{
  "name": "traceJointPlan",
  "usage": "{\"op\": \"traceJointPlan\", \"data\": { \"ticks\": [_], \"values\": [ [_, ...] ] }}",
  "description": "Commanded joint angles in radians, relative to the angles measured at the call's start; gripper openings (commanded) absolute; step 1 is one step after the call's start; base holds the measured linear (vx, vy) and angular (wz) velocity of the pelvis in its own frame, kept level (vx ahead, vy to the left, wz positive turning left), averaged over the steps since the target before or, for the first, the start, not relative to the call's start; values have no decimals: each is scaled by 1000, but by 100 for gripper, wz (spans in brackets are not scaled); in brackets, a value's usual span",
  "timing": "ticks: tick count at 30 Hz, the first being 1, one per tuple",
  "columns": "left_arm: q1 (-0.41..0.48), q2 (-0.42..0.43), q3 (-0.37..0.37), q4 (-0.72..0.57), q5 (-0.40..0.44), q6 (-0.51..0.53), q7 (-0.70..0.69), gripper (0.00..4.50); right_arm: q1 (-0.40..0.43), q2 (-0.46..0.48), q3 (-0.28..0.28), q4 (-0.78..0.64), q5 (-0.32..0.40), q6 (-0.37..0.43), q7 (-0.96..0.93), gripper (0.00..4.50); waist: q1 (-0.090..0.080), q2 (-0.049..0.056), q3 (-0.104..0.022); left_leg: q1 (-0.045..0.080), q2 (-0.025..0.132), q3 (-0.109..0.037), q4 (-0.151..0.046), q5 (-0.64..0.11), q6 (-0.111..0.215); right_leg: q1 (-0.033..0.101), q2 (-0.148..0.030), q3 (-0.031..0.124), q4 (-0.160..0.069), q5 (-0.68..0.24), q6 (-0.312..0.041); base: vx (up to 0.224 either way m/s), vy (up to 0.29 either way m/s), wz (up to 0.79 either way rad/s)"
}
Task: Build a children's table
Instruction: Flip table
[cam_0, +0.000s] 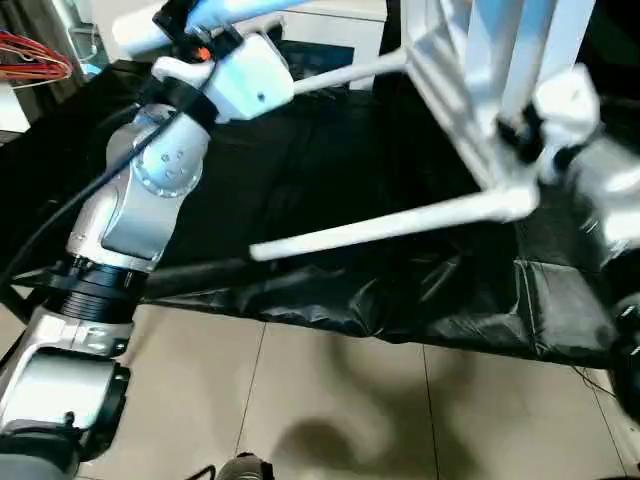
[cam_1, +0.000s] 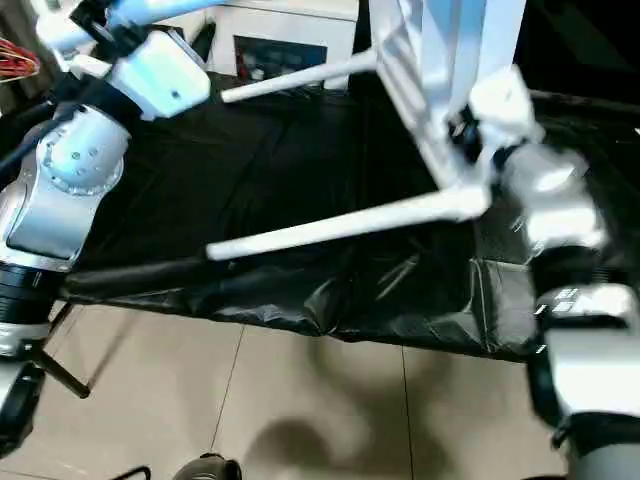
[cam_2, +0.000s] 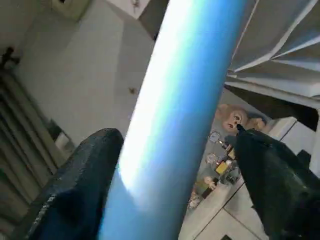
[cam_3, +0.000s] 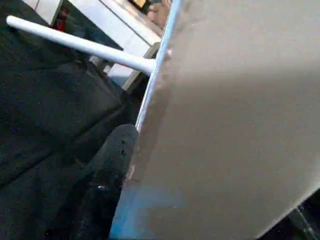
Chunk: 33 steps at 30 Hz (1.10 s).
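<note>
black-draped table (cam_0: 330, 200): fills frame centre
tabletop (cam_1: 440, 60): upper right, tilted up on edge, two legs (cam_1: 340, 228) plugged in, pointing left
right gripper (cam_1: 470, 135): clamped on tabletop edge
left gripper (cam_2: 172, 165): upper left, fingers (cam_2: 80, 185) wide, straddling loose leg (cam_2: 180, 110), grip unclear

Head stereo downward; wrist cameras close-up.

Left forearm (cam_0: 150, 190): silver rounded casing with small screw dots, black ribbed collar below.
Left wrist housing (cam_0: 250, 80): white shell, one dark dot, orange mark beside it.
Cable (cam_0: 60, 215): black, running along the left arm.
Right forearm (cam_1: 550, 215): silver segments with black joints.
Pincer fingers (cam_2: 85, 185): black, matte, rounded.
</note>
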Motion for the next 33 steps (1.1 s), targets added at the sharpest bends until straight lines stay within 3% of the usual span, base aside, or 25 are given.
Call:
{"op": "traceJointPlan", "data": {
  "ticks": [1,4,7,9,16,19,24,26,33],
  "values": [
    [28,-27,-60,14,-14,14,-45,366,-67,-43,106,-77,-134,-140,36,207,-2,-16,-84,58,51,-19,-52,-112,24,38,-60,21,-67,55,-256,0,0,0],
    [50,-49,-70,-6,-23,21,-52,331,-109,-57,121,-33,-161,-153,41,207,-4,-14,-83,61,53,-21,-54,-149,10,34,-61,19,-71,1,-254,0,0,0],
    [74,-68,-81,-19,-25,24,-59,317,-145,-71,131,12,-176,-164,39,207,-5,-19,-77,64,54,-19,-58,-202,-3,30,-63,19,-81,-63,-241,0,0,0],
    [97,-87,-88,-30,-30,33,-66,297,-172,-82,147,46,-205,-173,29,207,-7,-19,-73,67,55,-20,-64,-259,-24,25,-65,18,-88,-140,-217,0,0,0],
    [119,-118,-106,-37,-39,34,-80,237,-243,-90,172,137,-251,-199,-7,207,-14,-21,-71,64,52,-23,-65,-306,-34,21,-69,19,-95,-203,-191,0,0,0],
    [130,-145,-117,-27,-49,37,-87,209,-314,-89,184,190,-277,-212,-37,207,-17,-21,-71,59,50,-24,-66,-310,-34,21,-69,17,-95,-212,-185,0,0,0],
    [137,-160,-117,-16,-52,44,-88,186,-358,-67,155,234,-246,-222,-21,207,-21,-26,-73,56,50,-23,-63,-304,-23,21,-68,18,-92,-198,-179,0,0,0],
    [139,-162,-115,-12,-52,49,-89,169,-360,-57,145,239,-232,-227,-9,258,-21,-23,-72,56,51,-24,-64,-296,-17,20,-67,18,-91,-187,-180,0,0,0],
    [147,-161,-100,3,-52,74,-97,156,-343,-15,117,256,-200,-276,5,314,-29,-24,-69,59,50,-26,-66,-341,-22,16,-67,17,-96,-236,-171,0,0,0]
  ]
}}
